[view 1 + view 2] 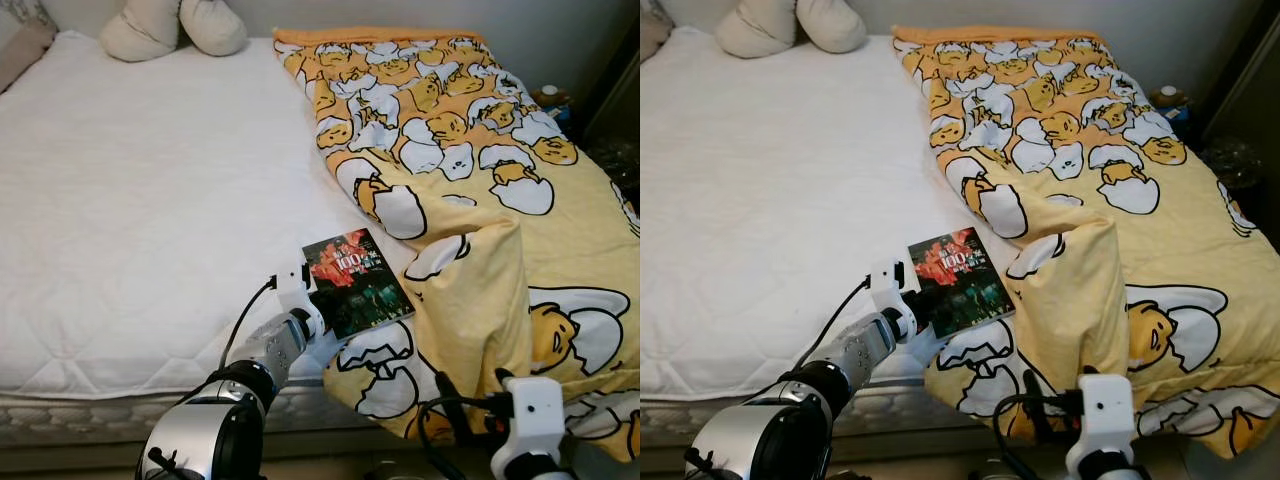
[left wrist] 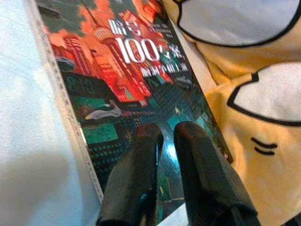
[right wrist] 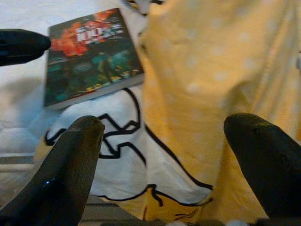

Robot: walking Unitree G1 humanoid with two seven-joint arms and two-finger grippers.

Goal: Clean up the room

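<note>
The left gripper (image 2: 162,134), fingers nearly together, is just above a book (image 1: 357,282) lying on the mattress (image 1: 150,230) beside the quilt (image 1: 480,200) (likely tidying next), while the right gripper (image 3: 162,136) hovers wide open.

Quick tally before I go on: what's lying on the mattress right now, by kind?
Book: 1
Yellow egg-print blanket: 1
Cream pillows: 2
Total: 4
The left gripper is at the book; the right gripper is open near the blanket.

Two pillows (image 1: 172,27) – one book (image 1: 355,280) – one blanket (image 1: 470,190)
</note>
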